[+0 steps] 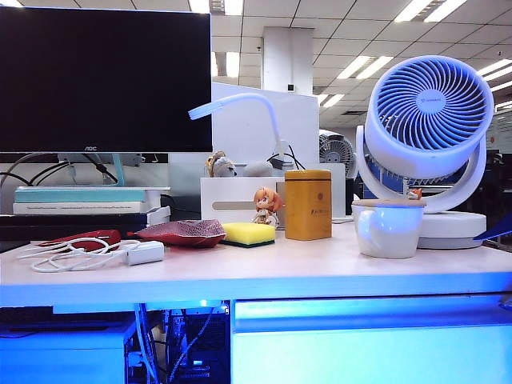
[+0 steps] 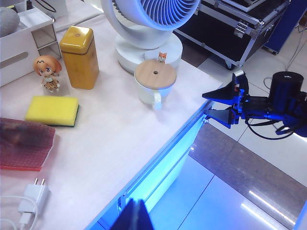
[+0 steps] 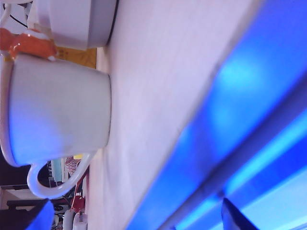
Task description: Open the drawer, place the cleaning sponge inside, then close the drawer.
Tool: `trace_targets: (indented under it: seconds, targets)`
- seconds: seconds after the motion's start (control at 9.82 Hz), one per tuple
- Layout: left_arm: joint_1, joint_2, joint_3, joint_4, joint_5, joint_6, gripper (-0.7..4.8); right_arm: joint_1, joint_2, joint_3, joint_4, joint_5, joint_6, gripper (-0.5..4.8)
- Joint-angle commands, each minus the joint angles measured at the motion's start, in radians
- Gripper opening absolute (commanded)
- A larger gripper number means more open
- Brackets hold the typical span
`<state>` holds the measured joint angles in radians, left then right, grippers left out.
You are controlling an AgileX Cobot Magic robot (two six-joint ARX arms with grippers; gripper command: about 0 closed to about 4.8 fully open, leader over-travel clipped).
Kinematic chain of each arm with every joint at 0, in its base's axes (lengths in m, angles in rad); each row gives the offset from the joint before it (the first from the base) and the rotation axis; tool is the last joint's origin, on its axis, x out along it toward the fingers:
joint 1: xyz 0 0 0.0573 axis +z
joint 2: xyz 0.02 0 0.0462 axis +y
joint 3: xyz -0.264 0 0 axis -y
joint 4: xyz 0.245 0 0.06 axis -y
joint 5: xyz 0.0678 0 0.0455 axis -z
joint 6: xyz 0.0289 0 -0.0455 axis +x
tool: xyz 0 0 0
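Office desktop, pale wood-grain: soft yellow sponge [image 1: 248, 234] with its green scrub base lies at center, untouched, at nine o'clock of a glossy white mug [image 1: 389, 226]. Below, the smooth white drawer [image 1: 368, 344] sits closed. Left gripper [image 2: 134, 215] shut, empty, parked overhead; right gripper [image 2: 225, 105], fingers apart, approaches the desk edge, likely for the drawer.

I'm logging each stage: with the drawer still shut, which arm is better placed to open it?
Probably the right: the right gripper hangs open at the table edge just above the drawer. The left gripper sits shut, higher over the table.
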<state>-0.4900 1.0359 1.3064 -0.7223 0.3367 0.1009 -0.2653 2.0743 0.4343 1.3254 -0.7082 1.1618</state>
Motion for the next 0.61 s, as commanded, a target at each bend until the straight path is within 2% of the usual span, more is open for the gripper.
trace_targets:
  seconds: [0.1,0.61]
  targets:
    - [0.0,-0.002,0.005,0.005,0.004,0.004,-0.05,0.002,-0.002,0.055,0.018,-0.046,-0.014,4.79]
    - [0.0,-0.002,0.005,0.006,0.004,0.004,-0.05,0.001,-0.002,0.087,0.018,-0.087,-0.091,4.79]
